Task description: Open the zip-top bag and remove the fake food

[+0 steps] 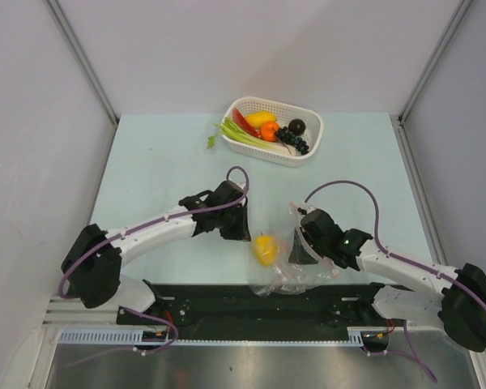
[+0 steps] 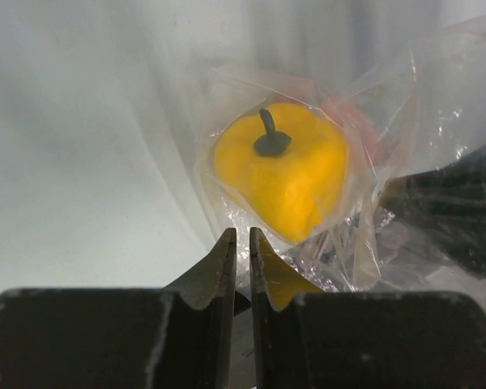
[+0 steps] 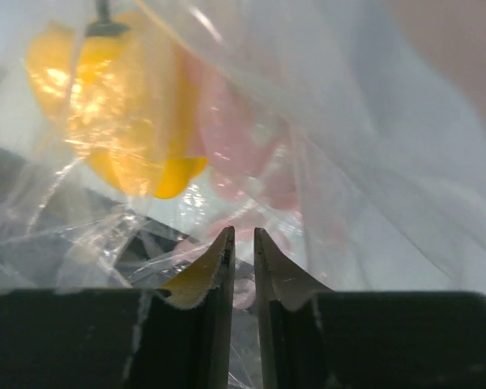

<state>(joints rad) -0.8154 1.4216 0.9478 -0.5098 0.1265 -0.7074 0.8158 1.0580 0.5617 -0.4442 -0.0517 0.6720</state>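
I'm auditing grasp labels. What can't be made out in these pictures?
- Left wrist: whether the left end effector pinches the zip-top bag; film too thin.
- Right wrist: same for the right end effector; pink shape blurred by film.
- Top external: both grips, hidden beneath the end effectors themselves.

Clear crinkly plastic zip-top bag [image 1: 285,275] on pale flat table [image 1: 162,162], near edge. Yellow plastic pepper [image 1: 266,249] inside bag, left end. Left gripper [image 1: 241,228] just left of bag. Right gripper [image 1: 298,253] against bag's right part. White perforated plastic basket [image 1: 312,154] well behind bag, holding other plastic fruit and vegetables [image 1: 263,126].
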